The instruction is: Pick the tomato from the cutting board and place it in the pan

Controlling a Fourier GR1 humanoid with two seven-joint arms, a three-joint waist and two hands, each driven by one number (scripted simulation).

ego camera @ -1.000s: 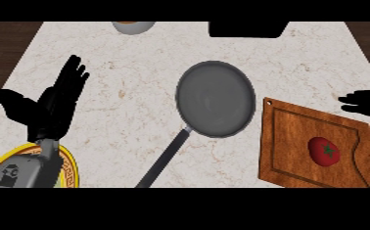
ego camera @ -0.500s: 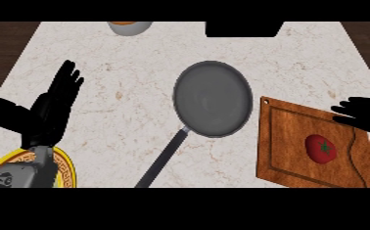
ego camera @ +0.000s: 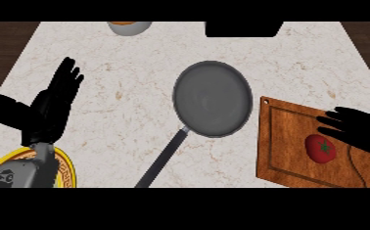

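Pale, veined marble-look counter [ego camera: 130,77], smooth; dark grey pan [ego camera: 212,98], matt metal-like finish, with black handle; reddish-brown wooden cutting board [ego camera: 289,146], visible grain; tomato [ego camera: 320,148], smooth, slightly glossy red skin; both hands matt black.

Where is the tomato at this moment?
The tomato lies on the cutting board at the head view's lower right, just below the right hand, right of the pan.

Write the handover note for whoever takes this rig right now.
Left hand: open, resting at the view's left, fingers up.
Right hand: open, over the cutting board, just above the tomato in the view, holding nothing.
Tomato lies on the board. Pan sits left of the board with nothing in it.
Done: nothing yet.
Left: grasp the tomato, carry it to the pan, release.
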